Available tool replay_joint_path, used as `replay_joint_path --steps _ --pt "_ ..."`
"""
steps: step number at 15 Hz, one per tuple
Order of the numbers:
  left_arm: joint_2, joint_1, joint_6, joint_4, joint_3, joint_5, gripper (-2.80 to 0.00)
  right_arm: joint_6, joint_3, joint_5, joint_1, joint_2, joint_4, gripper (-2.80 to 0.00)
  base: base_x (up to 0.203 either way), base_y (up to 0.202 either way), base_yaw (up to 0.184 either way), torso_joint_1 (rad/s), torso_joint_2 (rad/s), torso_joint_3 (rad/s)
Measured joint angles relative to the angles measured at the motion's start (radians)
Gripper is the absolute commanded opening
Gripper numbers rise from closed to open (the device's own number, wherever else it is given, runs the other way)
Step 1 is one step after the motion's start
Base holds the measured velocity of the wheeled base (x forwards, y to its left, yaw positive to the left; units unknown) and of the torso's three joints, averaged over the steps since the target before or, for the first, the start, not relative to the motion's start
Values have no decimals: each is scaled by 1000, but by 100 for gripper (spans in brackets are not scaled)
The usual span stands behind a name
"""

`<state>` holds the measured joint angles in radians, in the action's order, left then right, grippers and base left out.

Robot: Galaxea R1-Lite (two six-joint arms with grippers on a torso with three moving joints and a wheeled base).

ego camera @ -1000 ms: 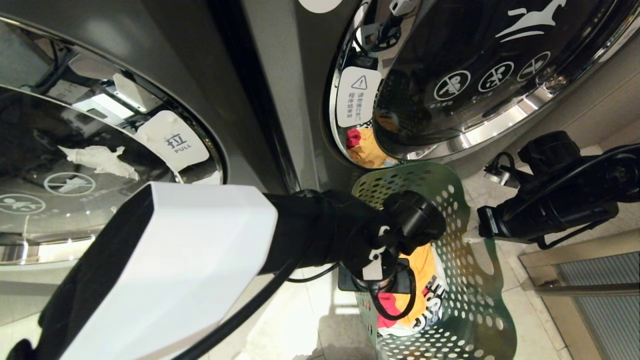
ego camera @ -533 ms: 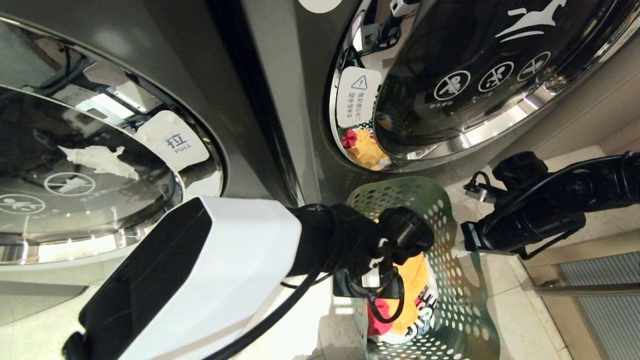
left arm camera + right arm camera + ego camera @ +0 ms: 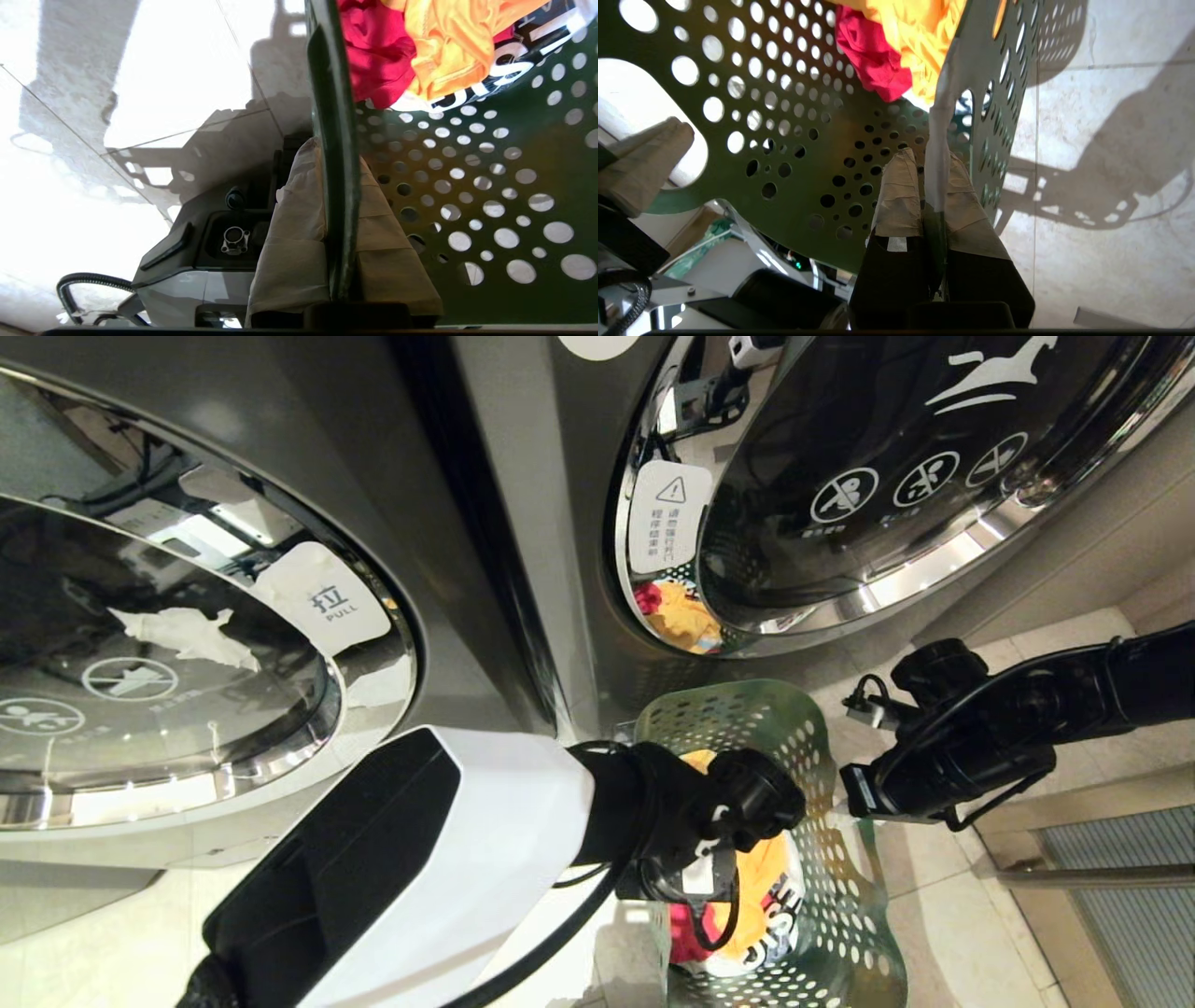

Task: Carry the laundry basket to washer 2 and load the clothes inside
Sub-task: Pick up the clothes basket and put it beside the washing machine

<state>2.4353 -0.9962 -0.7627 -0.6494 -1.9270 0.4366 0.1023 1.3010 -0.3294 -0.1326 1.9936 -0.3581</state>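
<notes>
I have the laundry basket [image 3: 840,859] pinched on both sides — the left gripper [image 3: 338,219] has its jaws clenched on one wall of the rim, and the right gripper [image 3: 931,196] has its jaws clenched on the opposite wall, one pad inside and one outside in each case. The basket hangs between the two arms just in front of the grey machines, above the tiled floor [image 3: 971,933]. The clothes [image 3: 756,887] lie heaped inside it: the yellow-orange garment on top, the red-pink one [image 3: 378,51] tucked beside it, a bit of white at the edge.

Washer 2 [image 3: 187,644] — I take it to be the one on my left with the torn white sticker on its glass and the "PULL" tag — has its door shut. The other washer [image 3: 878,476] sits to the right, and the basket is nearer that one.

My judgement for this step: I keep both arms level with each other so the thin plastic wall does not twist out of either pinch. A flared rim can slide from flat pads, so I would go slowly and avoid tilting toward the chrome door rings. I would set the basket on the floor clear of washer 2's door swing.
</notes>
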Motion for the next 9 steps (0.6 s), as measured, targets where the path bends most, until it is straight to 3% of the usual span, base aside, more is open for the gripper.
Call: replay_joint_path --steps 3,6,9 --pt "13 0 1 1 0 1 -280 0 47 7 2 26 25 -280 0 0 0 0 0 0" --pt "19 4 3 18 0 1 -280 -1 109 69 2 59 28 -280 0 0 0 0 0 0" --pt "32 20 36 43 -1 13 -280 -1 117 90 4 73 31 -280 0 0 0 0 0 0"
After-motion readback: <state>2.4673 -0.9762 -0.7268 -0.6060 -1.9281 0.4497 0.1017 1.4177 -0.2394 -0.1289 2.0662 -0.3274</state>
